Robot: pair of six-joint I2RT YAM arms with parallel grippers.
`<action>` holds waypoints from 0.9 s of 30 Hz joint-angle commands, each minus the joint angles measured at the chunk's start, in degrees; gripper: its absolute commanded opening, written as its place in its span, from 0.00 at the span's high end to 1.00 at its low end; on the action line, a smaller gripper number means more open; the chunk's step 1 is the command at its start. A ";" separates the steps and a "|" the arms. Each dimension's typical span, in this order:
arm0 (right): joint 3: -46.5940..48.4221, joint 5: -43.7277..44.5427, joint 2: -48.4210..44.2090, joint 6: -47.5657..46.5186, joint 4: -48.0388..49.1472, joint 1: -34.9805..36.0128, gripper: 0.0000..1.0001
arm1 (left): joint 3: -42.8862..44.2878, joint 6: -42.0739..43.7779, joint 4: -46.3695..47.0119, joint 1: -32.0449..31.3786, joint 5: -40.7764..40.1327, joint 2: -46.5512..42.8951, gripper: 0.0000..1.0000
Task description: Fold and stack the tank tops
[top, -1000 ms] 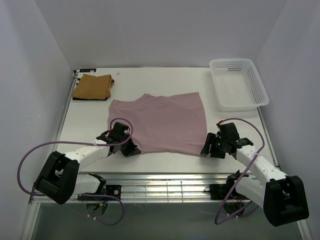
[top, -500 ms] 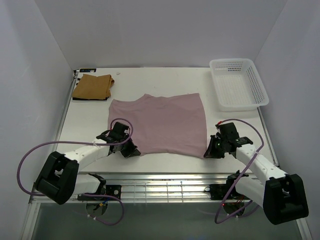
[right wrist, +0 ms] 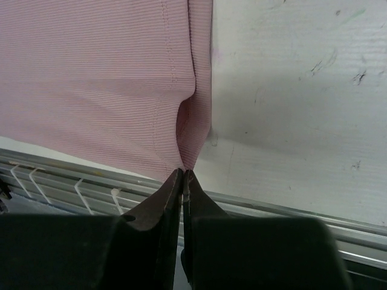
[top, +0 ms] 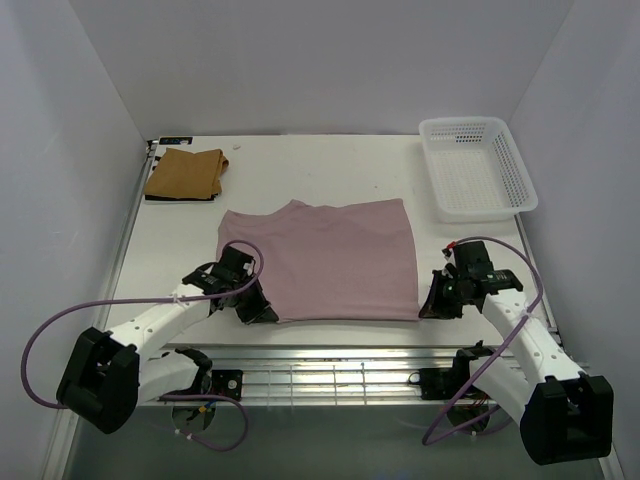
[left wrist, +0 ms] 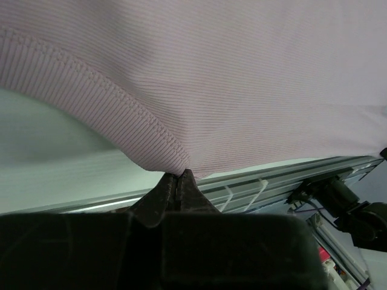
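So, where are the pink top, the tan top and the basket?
pink top [top: 335,260]: top view, middle of the cloth.
tan top [top: 183,173]: top view, middle of the cloth.
basket [top: 487,212]: top view, near wall.

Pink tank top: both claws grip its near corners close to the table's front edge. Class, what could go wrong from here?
1. The left claw and right claw each pinch only the very tip of the pink tank top. A corner may slip out when lifted, leaving a skewed fold.
2. The near hem lies close to the front metal rail, so slack cloth could droop over it and snag there.
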 commanded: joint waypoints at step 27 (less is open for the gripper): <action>11.67 1.30 11.41 -4.07 1.43 -0.53 0.92 | 17.00 8.86 -6.57 0.34 3.57 14.73 1.00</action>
